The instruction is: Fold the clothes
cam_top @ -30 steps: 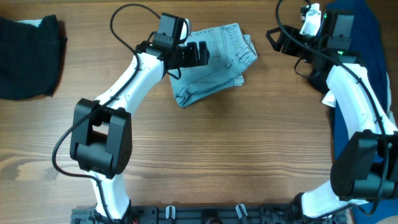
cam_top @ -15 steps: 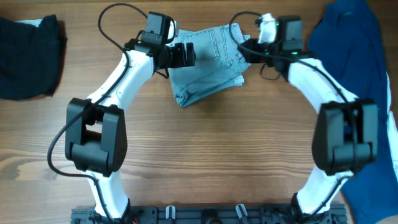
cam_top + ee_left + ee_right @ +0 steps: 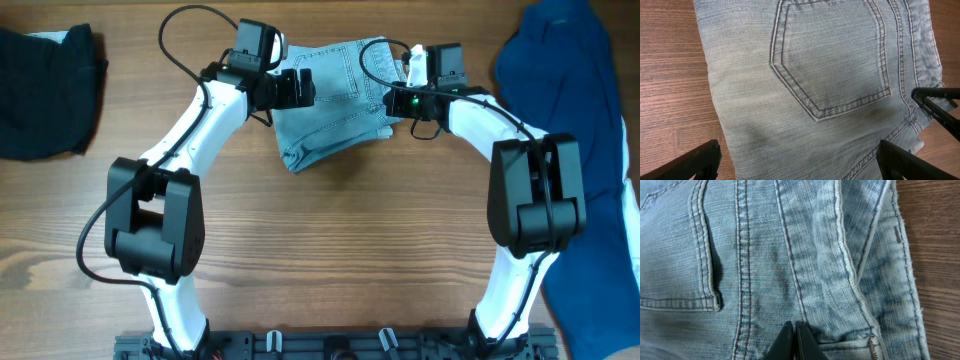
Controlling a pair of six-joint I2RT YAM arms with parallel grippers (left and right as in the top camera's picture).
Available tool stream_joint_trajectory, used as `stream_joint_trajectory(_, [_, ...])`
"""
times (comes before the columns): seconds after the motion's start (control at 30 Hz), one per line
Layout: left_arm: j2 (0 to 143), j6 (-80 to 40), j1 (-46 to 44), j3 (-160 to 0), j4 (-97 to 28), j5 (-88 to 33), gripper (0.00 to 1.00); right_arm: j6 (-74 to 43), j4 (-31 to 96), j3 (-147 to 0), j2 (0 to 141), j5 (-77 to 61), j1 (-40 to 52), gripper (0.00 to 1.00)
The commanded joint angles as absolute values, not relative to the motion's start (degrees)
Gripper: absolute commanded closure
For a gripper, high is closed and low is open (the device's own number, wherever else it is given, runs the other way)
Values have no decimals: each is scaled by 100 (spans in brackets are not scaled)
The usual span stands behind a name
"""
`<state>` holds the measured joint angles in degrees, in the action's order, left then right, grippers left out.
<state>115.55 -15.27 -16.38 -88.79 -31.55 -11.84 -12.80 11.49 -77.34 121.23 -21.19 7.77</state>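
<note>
One pair faded light-blue denim shorts [image 3: 335,115], far edge of worktop [image 3: 330,240] | left gripper [image 3: 797,155] spread wide above them | right gripper [image 3: 794,336] closed over seam

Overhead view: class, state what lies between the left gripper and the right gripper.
The folded shorts lie between the left gripper and the right gripper; the overhead view shows it.

I'm working at what looks like a robotics lab bench. My left arm [image 3: 205,125] and right arm [image 3: 480,115], white and black, rise from a black rail [image 3: 330,347] at the near edge of a bare wood-grain surface [image 3: 350,230]. On it lie denim shorts [image 3: 335,110], a dark garment [image 3: 45,90] far left and a blue garment [image 3: 580,120] right.
</note>
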Motion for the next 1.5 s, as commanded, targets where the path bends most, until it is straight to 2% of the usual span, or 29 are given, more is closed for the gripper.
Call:
stream_joint_trajectory(0.0, [11605, -1387, -1621, -8991, -3177, -1127, 0, -1354, 1310, -7699, 12368, -2276, 760, 96])
stream_joint_trajectory(0.03, [11605, -1385, -1619, -8991, -3183, -1127, 0, -1358, 1319, -7725, 12300, -2379, 740, 94])
stream_joint_trajectory(0.07, [11605, -1382, -1608, -8991, -3194, -1129, 0, -1350, 1365, -7765, 12143, -2552, 698, 89])
stream_joint_trajectory(0.1, [11605, -1363, -1584, -8991, -3199, -1131, 0, -1350, 1404, -7787, 12022, -2633, 668, 80])
stream_joint_trajectory(0.17, [11605, -1114, -1531, -8991, -3225, -1234, 0, -1341, 1612, -7846, 11614, -2757, 569, 48])
stream_joint_trajectory(0.2, [11605, -921, -1509, -8991, -3262, -1306, 0, -1334, 1719, -7867, 11445, -2753, 532, 39])
stream_joint_trajectory(0.27, [11605, -532, -1450, -8991, -3468, -1317, 0, -1175, 2023, -7881, 10910, -2744, 427, 15])
stream_joint_trajectory(0.33, [11607, -346, -1372, -8991, -3645, -1299, 0, -1090, 2276, -7881, 10475, -2582, 327, 8])
stream_joint_trajectory(0.43, [11664, -316, -1258, -8991, -3660, -1297, 0, -1044, 2613, -7881, 9959, -2224, 191, 5])
stream_joint_trajectory(0.6, [11900, -167, -1214, -8991, -3489, -1232, 0, -915, 2930, -7881, 9450, -2073, -3, 5])
stream_joint_trajectory(1.3, [12722, -322, -1723, -8991, -2884, -1184, 0, -897, 3052, -7874, 9428, -1940, -8, 7])
stream_joint_trajectory(1.47, [12927, -661, -1726, -8991, -2877, -1039, 10, -897, 3048, -7874, 9428, -1922, -8, 7])
